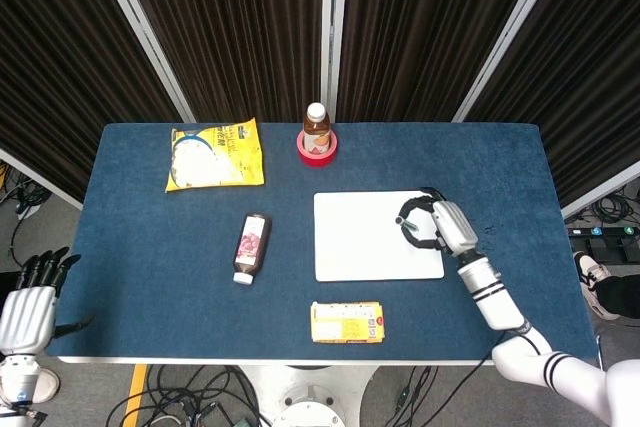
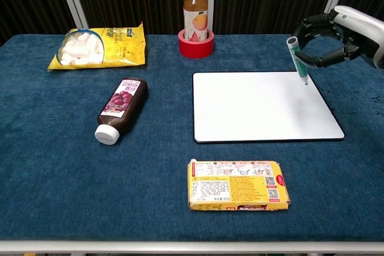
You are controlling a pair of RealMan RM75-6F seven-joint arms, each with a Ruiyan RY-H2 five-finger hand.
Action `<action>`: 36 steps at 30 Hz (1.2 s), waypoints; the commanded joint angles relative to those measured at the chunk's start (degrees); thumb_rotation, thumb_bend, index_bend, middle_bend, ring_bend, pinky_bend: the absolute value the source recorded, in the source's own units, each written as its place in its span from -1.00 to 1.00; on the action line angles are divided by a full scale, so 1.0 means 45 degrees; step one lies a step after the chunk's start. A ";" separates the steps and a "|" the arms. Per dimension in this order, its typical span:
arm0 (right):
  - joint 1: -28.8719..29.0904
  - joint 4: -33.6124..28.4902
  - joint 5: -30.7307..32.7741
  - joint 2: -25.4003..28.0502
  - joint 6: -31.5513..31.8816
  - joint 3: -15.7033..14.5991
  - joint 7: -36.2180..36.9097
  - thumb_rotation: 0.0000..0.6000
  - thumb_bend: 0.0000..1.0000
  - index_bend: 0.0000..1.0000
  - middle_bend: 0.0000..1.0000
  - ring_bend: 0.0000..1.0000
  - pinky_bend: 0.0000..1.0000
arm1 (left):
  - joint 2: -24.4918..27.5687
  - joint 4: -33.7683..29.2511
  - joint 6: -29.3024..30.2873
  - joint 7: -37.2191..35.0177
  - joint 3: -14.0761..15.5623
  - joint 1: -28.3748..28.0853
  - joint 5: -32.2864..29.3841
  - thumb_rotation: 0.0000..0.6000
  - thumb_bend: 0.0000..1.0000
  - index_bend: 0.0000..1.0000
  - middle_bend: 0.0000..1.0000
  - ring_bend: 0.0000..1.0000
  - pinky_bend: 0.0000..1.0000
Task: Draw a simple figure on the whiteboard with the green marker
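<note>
The white whiteboard (image 1: 378,235) (image 2: 264,106) lies flat right of the table's middle, its surface blank. My right hand (image 1: 438,225) (image 2: 335,35) hovers over the board's right part and holds the green marker (image 2: 297,59) nearly upright. The marker's tip points down at the board's far right corner. In the head view the marker (image 1: 405,223) is mostly hidden by the fingers. My left hand (image 1: 28,305) hangs off the table's front left corner with fingers apart and nothing in it.
A dark grape juice bottle (image 1: 250,246) (image 2: 119,109) lies left of the board. A yellow box (image 1: 346,322) (image 2: 238,185) lies in front of the board. At the back stand a drink bottle (image 1: 316,127) (image 2: 196,11) inside a red tape roll (image 2: 196,45), and a yellow snack bag (image 1: 215,155) (image 2: 99,46).
</note>
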 commanded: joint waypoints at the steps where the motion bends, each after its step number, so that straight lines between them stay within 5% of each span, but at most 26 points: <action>1: 0.0447 -0.0307 0.0815 -0.0784 -0.0562 0.0779 0.2032 1.00 -0.21 0.39 0.20 -0.28 -0.71 | 0.0025 0.0029 0.0044 -0.0091 0.0015 0.0048 0.0000 1.00 -0.79 -0.70 -0.89 -0.97 -1.00; 11: 0.0832 0.1305 0.1309 -0.2818 -0.1109 0.0959 0.2245 1.00 -0.20 0.40 0.20 -0.28 -0.71 | -0.0032 0.0245 0.0054 -0.0521 0.0073 0.0118 0.0054 1.00 -0.79 -0.70 -0.89 -0.97 -1.00; 23: 0.1103 0.3020 0.1504 -0.3882 -0.1577 0.1134 0.2385 1.00 -0.20 0.40 0.20 -0.28 -0.71 | -0.0184 0.0660 -0.0043 -0.0958 0.0099 0.0148 0.0035 1.00 -0.79 -0.70 -0.89 -0.97 -1.00; 36: 0.1682 0.2946 0.0862 -0.4750 -0.1676 0.0882 0.2472 1.00 -0.20 0.40 0.20 -0.28 -0.71 | -0.0313 0.0979 -0.0045 -0.1205 0.0089 0.0233 -0.0048 1.00 -0.79 -0.70 -0.89 -0.97 -1.00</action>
